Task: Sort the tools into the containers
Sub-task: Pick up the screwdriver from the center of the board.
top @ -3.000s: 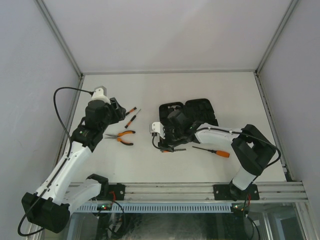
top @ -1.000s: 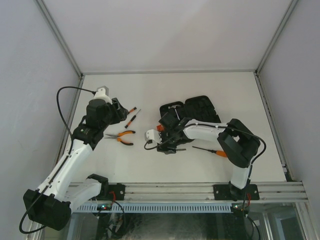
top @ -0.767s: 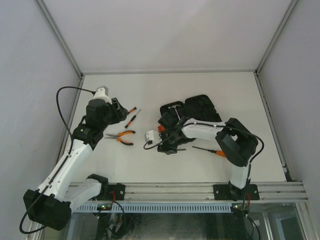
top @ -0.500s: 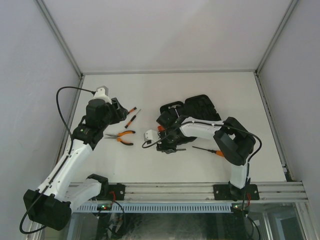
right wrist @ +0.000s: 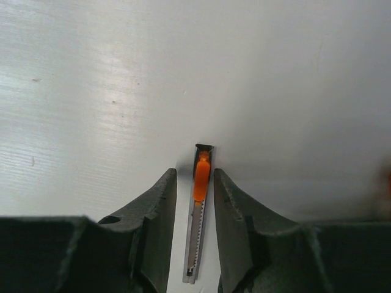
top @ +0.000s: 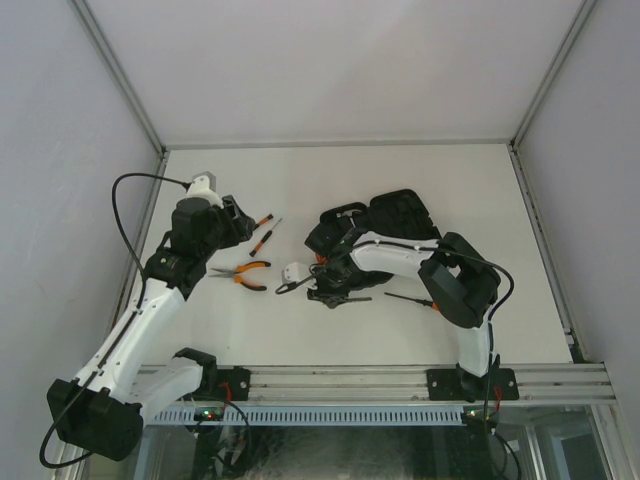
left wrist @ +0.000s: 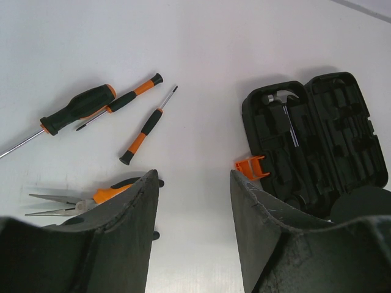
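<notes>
A small steel utility knife (right wrist: 198,213) with an orange slider lies on the white table. My right gripper (right wrist: 194,174) stands over it, open, a finger close on each side with thin gaps showing. In the top view this gripper (top: 318,290) is just in front of the open black case (top: 400,222). The case (left wrist: 330,140) holds a hammer (left wrist: 284,113) and has an orange latch (left wrist: 250,166). My left gripper (left wrist: 193,177) hovers open and empty above the table, between the orange-handled pliers (left wrist: 91,198) and the case. Three screwdrivers (left wrist: 76,110) (left wrist: 131,101) (left wrist: 143,131) lie beyond it.
Another orange-handled screwdriver (top: 425,300) lies on the table in front of the case, right of my right gripper. The pliers (top: 245,273) sit at the left beside the left arm. Grey walls enclose the table on three sides.
My right gripper has lowered over the knife, its jaws narrowing around it. The left arm has not moved.
</notes>
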